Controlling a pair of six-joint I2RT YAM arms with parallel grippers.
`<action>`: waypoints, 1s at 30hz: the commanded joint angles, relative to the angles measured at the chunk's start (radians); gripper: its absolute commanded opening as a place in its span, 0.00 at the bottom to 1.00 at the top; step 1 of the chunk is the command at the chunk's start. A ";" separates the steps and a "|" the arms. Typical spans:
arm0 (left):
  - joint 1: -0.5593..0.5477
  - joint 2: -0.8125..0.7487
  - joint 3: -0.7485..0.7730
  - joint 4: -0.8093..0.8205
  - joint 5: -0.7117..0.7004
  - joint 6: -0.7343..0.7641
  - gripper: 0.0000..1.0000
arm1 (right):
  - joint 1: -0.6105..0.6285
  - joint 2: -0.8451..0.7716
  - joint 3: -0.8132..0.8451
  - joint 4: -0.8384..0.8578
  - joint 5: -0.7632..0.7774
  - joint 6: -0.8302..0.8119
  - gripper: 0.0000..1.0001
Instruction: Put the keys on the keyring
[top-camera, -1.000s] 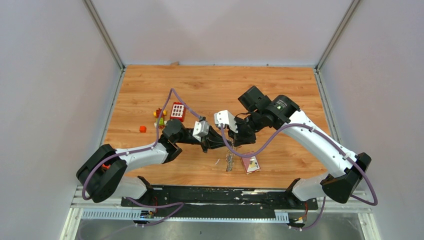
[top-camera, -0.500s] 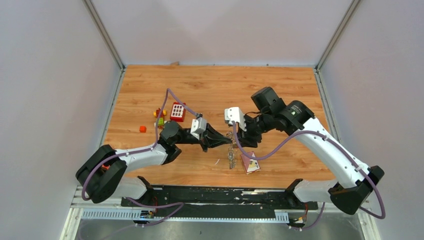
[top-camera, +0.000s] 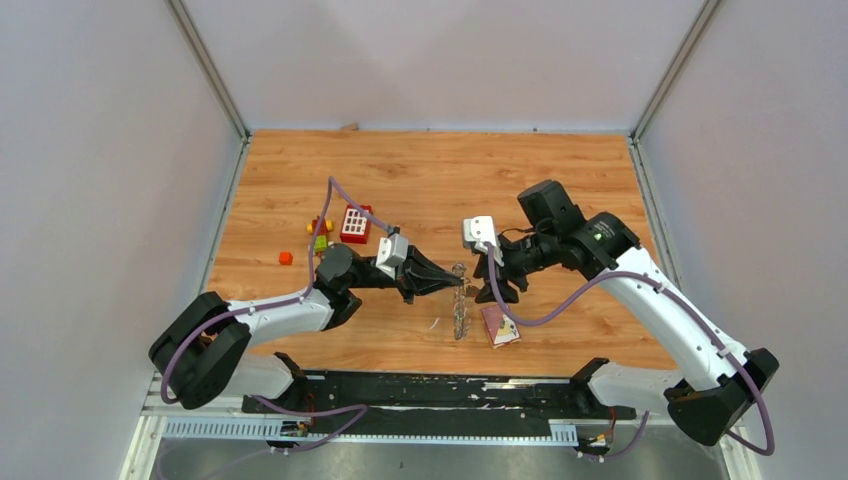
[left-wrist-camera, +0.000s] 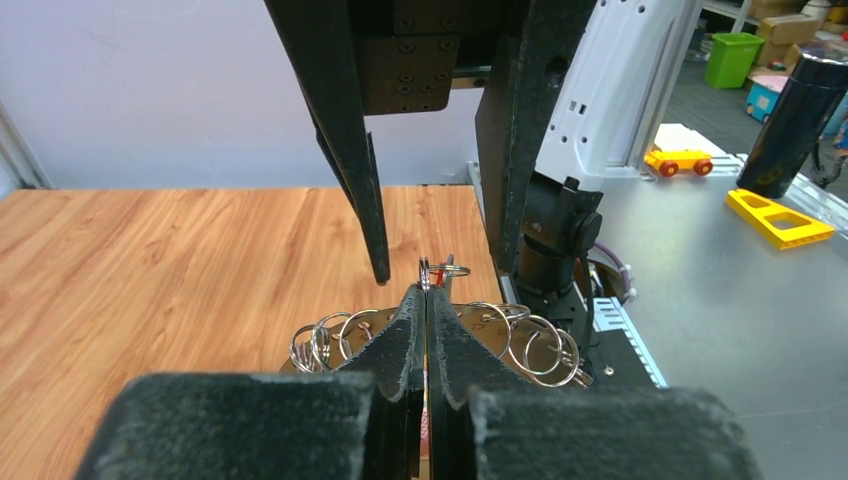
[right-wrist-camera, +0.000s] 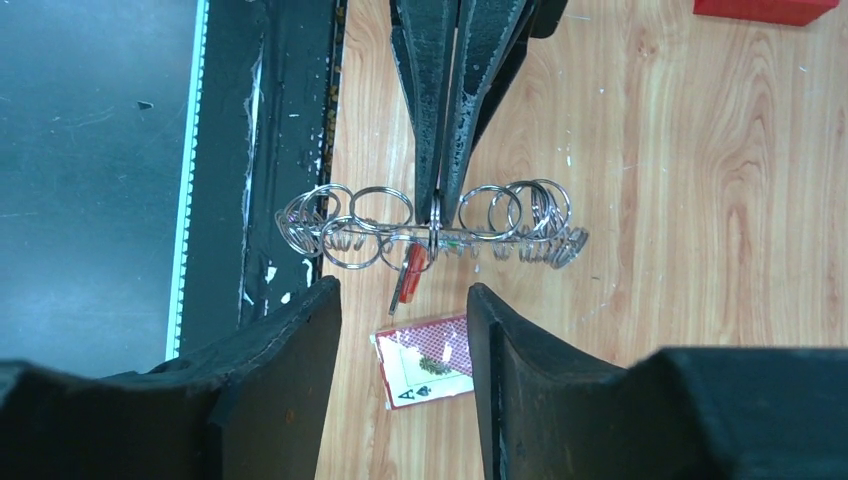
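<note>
Wooden table | left claw clamps keyring | right claw parted, empty

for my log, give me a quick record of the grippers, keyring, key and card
left gripper: shut on keyring, held on edge
right gripper: open, facing keyring, not touching it
key: red tag, hangs from keyring beside the left fingers
card: lying flat near keyring

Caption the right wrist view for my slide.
Left end effector pinches the grey metal keyring bearing a red-tagged silver key, facing the open right end effector.
</note>
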 joint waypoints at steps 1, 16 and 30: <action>0.005 -0.031 0.009 0.080 -0.018 -0.013 0.00 | -0.006 0.003 -0.014 0.071 -0.076 0.006 0.47; 0.006 -0.033 0.003 0.134 -0.003 -0.053 0.00 | -0.005 -0.013 -0.107 0.140 -0.079 0.003 0.00; 0.007 -0.032 -0.002 0.154 0.019 -0.059 0.00 | -0.006 0.051 -0.081 0.153 -0.142 0.020 0.05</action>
